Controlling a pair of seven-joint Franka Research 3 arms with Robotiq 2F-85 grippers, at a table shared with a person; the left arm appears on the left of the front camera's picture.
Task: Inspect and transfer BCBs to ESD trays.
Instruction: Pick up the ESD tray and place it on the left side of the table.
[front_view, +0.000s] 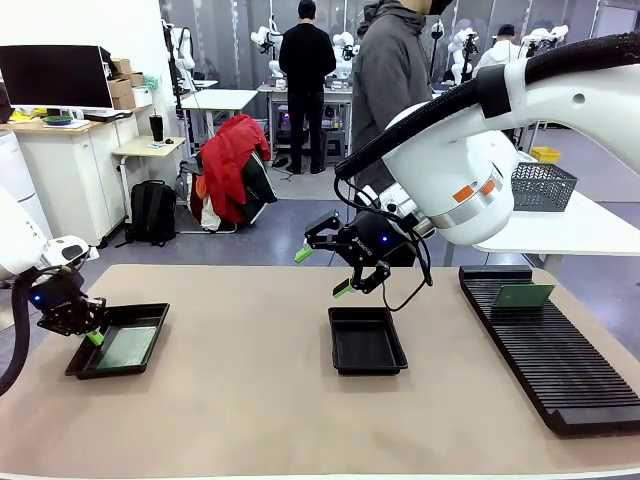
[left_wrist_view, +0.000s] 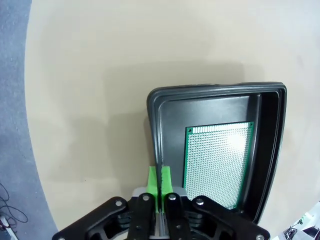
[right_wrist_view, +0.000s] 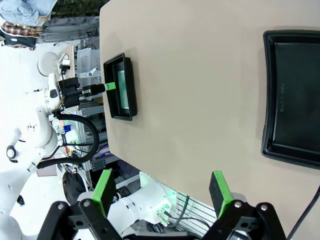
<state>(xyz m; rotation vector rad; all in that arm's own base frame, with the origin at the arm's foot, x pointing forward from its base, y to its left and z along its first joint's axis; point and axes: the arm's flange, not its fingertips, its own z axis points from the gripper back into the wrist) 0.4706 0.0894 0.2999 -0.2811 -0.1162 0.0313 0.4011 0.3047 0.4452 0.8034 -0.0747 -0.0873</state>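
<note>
Left gripper is pinched shut on the left long rim of the left ESD tray, while the right gripper hangs wide open & empty over the bare middle tray. Risk as I see it: a sideways pull-off by the left arm could clip that rim, jolt the tray & skid the BCB. Board lies flat inside, speckled face up, long axis along the tray's long side, running near-to-far across the table.
</note>
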